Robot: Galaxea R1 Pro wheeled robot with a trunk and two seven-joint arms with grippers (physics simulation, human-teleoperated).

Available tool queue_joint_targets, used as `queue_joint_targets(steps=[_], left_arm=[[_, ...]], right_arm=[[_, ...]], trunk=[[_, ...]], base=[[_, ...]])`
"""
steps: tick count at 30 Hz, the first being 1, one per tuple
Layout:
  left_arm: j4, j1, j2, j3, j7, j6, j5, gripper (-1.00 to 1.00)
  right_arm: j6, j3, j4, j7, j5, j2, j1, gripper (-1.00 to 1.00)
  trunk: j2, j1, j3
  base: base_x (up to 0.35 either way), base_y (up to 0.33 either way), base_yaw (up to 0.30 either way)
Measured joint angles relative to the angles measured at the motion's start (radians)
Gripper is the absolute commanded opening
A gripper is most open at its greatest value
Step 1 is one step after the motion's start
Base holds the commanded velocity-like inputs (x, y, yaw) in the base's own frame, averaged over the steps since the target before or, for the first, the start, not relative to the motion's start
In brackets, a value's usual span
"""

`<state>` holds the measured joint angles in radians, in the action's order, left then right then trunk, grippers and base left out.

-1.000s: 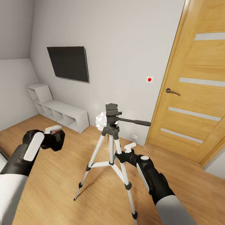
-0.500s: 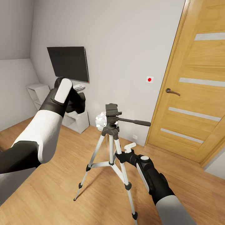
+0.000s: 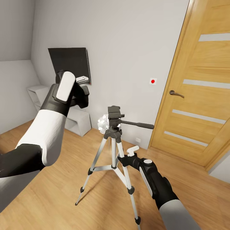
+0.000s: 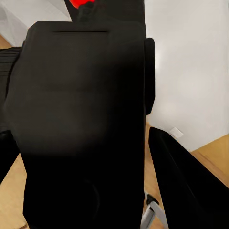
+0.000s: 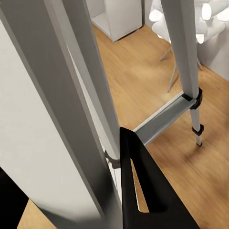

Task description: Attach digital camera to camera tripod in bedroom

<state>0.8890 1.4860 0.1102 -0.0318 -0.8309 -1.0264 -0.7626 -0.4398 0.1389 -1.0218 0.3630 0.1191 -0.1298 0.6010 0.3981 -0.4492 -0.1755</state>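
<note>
Our left jaws (image 3: 83, 91) are clamped on the digital camera (image 4: 81, 119), its black body with the red dot filling the left wrist view, and we're holding it up high, left of and above the camera tripod (image 3: 114, 140) head, well apart from it. Our right jaws (image 3: 124, 155) are closed around one silver tripod leg, about mid-height; in the right wrist view that leg runs right past a black finger (image 5: 140, 191). The tripod stands on the wood floor (image 3: 57, 191), in front of the grey wall, near the oak door (image 3: 198, 95).
</note>
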Motion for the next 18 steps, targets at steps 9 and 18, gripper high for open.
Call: queue_joint_targets(steps=[9, 18], left_arm=[[-0.004, 0.002, -0.004, -0.043, 0.02, -0.001, -0.012, -1.0], [-0.007, 0.003, -0.089, -0.068, 0.564, 0.02, 0.003, -1.0]], right_arm=[[0.001, 0.0, 0.0, 0.0, 0.0, 0.0, 0.0, -1.0], [0.001, 0.0, 0.0, 0.002, 0.001, 0.0, 0.0, -1.0]], trunk=[[0.0, 0.0, 0.0], [0.0, 0.0, 0.0]], base=[[0.0, 0.0, 0.0], [0.0, 0.0, 0.0]])
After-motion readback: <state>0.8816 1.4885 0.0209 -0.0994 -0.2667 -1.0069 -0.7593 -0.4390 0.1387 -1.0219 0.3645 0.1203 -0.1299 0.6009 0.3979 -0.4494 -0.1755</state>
